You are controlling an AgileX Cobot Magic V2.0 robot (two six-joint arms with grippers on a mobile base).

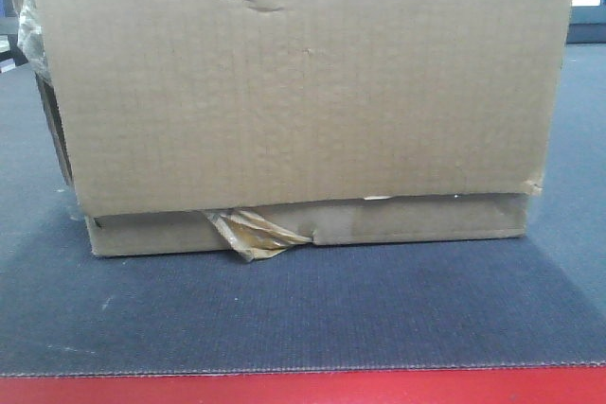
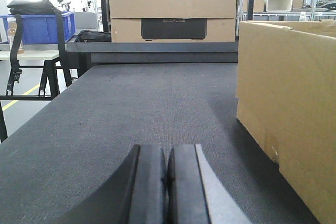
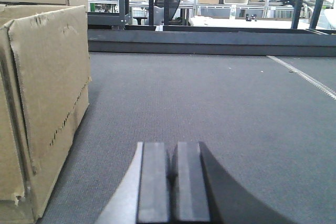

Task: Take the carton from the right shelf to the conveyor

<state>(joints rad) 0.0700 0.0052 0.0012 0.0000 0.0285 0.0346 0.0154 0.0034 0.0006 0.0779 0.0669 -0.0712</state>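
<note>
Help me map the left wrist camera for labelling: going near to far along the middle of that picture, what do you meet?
Left gripper, fingers pressed together, → bare dark belt of the conveyor → raised dark rail at the belt's far end → brown box with a black panel.

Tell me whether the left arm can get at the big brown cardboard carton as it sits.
Probably yes. The big brown cardboard carton stands on the dark ribbed belt just beside the closed left tool, apart from it, with only bare belt between them.
</note>
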